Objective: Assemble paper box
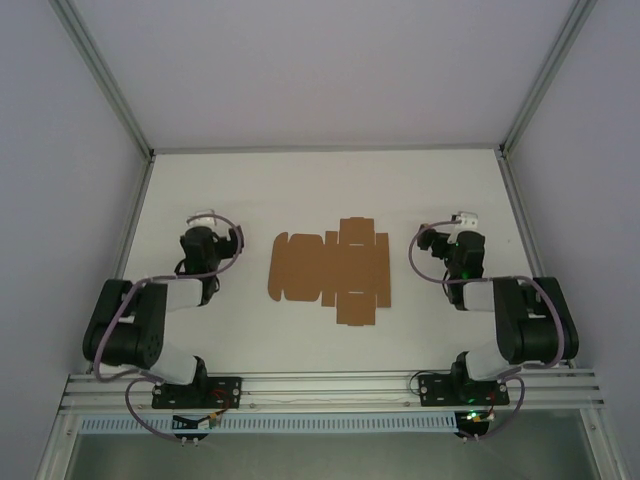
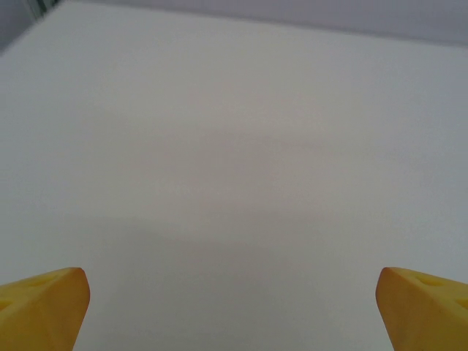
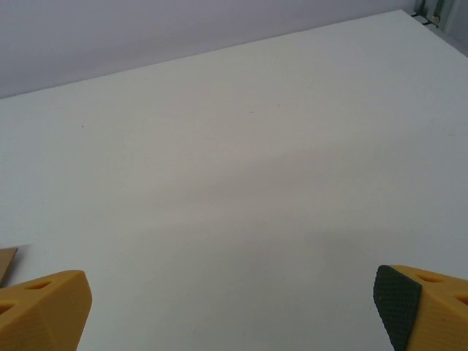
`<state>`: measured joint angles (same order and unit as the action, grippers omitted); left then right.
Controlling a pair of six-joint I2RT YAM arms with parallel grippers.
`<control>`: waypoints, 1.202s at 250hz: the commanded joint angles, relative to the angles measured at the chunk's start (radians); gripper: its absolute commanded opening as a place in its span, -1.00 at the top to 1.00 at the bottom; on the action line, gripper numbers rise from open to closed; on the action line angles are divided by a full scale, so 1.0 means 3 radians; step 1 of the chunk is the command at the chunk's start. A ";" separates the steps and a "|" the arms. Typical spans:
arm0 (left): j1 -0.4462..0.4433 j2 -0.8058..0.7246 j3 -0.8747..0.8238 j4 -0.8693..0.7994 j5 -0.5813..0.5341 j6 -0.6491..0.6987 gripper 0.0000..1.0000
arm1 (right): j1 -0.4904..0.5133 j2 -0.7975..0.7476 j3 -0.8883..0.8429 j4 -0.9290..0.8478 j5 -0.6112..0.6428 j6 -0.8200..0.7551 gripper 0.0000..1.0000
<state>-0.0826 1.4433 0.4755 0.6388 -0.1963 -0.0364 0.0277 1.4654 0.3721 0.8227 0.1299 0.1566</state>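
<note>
The paper box (image 1: 331, 271) is a flat brown die-cut sheet with flaps and tabs, lying in the middle of the white table. A small corner of it (image 3: 6, 263) shows at the left edge of the right wrist view. My left gripper (image 1: 204, 218) rests to the sheet's left, well apart from it. Its yellow fingertips (image 2: 44, 303) stand wide apart over bare table, so it is open. My right gripper (image 1: 463, 220) sits to the sheet's right, also apart. Its fingertips (image 3: 420, 307) are spread wide with nothing between them.
The white table (image 1: 330, 190) is framed by metal posts at the back corners and a grey back wall. An aluminium rail (image 1: 330, 385) carrying both arm bases runs along the near edge.
</note>
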 commanded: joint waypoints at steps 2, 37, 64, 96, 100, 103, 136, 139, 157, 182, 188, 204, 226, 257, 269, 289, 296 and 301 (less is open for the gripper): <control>0.0025 -0.0442 0.0297 -0.0833 -0.0121 -0.0223 -1.00 | 0.0028 -0.0333 0.0342 -0.0690 0.0090 0.0028 -1.00; 0.0010 -0.0738 0.0766 -0.1855 0.0220 -0.0783 -1.00 | 0.0086 -0.0725 0.0938 -0.2115 0.0011 0.0492 -0.98; -0.0081 -0.0668 0.1091 -0.2368 0.0708 -0.1043 -1.00 | 0.0273 -0.0716 0.1411 -0.3109 -0.0234 0.0859 -0.91; -0.0182 -0.0567 0.1135 -0.2424 0.1166 -0.1355 -1.00 | 0.0595 -0.0502 0.1831 -0.3991 -0.0484 0.1076 -0.80; -0.0192 -0.0536 0.1144 -0.2446 0.1194 -0.1414 -1.00 | 0.0640 -0.0470 0.1866 -0.4086 -0.0480 0.1110 -0.77; -0.0194 -0.0517 0.1150 -0.2469 0.1217 -0.1450 -1.00 | 0.0670 -0.0448 0.1896 -0.4146 -0.0482 0.1135 -0.73; -0.0368 -0.0201 0.1069 -0.2372 0.1550 -0.1674 -1.00 | 0.0976 -0.0194 0.1965 -0.4391 -0.0821 0.1277 -0.36; -0.0384 -0.0163 0.1061 -0.2340 0.1611 -0.1687 -1.00 | 0.0985 -0.0173 0.1954 -0.4363 -0.0863 0.1292 -0.32; -0.0471 0.0076 0.1037 -0.2185 0.1900 -0.1697 -0.99 | 0.1008 -0.0007 0.1860 -0.4151 -0.1100 0.1394 -0.09; -0.0520 0.0357 0.1160 -0.2254 0.2028 -0.1653 -0.94 | 0.1011 0.0340 0.1889 -0.3973 -0.1236 0.1454 0.16; -0.0521 0.0406 0.1179 -0.2271 0.2053 -0.1641 -0.94 | 0.1008 0.0427 0.1909 -0.3954 -0.1266 0.1447 0.21; -0.0533 0.0502 0.1211 -0.2290 0.2060 -0.1625 -0.95 | 0.1007 0.0654 0.1971 -0.3959 -0.1294 0.1433 0.29; -0.0543 0.0624 0.1231 -0.2297 0.2111 -0.1599 -0.95 | 0.1003 0.0895 0.2090 -0.4142 -0.1150 0.1427 0.48; -0.0571 0.0765 0.1236 -0.2304 0.2166 -0.1537 -0.94 | 0.1004 0.1009 0.2069 -0.4269 -0.0782 0.1307 0.48; -0.0591 0.0830 0.1237 -0.2228 0.2319 -0.1515 -0.88 | 0.0999 0.1063 0.2054 -0.4281 -0.0778 0.1269 0.49; -0.0619 0.0944 0.1246 -0.2058 0.2652 -0.1546 -0.76 | 0.0998 0.1182 0.2032 -0.4241 -0.0856 0.1202 0.54; -0.0622 0.0963 0.1229 -0.1950 0.2747 -0.1582 -0.73 | 0.1001 0.1220 0.2032 -0.4239 -0.0852 0.1187 0.57; -0.0635 0.0972 0.1212 -0.1875 0.2793 -0.1619 -0.71 | 0.0997 0.1241 0.2032 -0.4232 -0.0853 0.1167 0.59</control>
<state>-0.2455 1.6791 0.8387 -0.0292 0.4515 -0.5030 0.3283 1.7618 0.9955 -0.3985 -0.1585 0.5468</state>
